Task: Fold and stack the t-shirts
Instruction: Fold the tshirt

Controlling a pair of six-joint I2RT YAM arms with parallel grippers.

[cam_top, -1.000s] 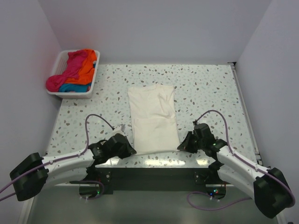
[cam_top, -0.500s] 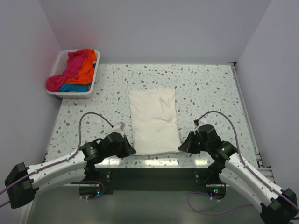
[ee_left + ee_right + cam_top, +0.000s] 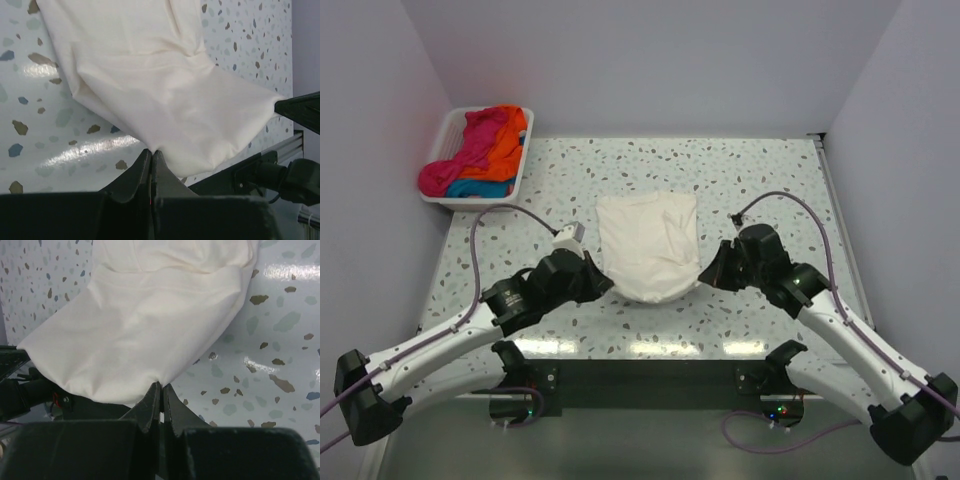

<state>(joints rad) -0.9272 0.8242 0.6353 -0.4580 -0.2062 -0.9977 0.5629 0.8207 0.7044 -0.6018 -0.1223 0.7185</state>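
The cream-white t-shirt (image 3: 648, 240) lies folded lengthwise on the speckled table, its near hem lifted off the surface. No logo print shows. My left gripper (image 3: 604, 285) is shut on the hem's left corner (image 3: 151, 150). My right gripper (image 3: 706, 277) is shut on the hem's right corner (image 3: 160, 384). The cloth sags in a curve between the two grippers, as the left wrist view (image 3: 165, 95) and the right wrist view (image 3: 150, 330) both show. Magenta-pink, orange and blue t-shirts (image 3: 485, 150) lie heaped in the basket at the back left.
The white slatted basket (image 3: 448, 130) stands at the table's back left corner against the wall. Walls close in the table on the left, back and right. The table's near edge and metal rail (image 3: 650, 345) run in front of the grippers.
Both grippers have lifted the shirt's near hem and carried it away from the near edge toward the back. The shirt now looks shorter, its near part raised and sagging.
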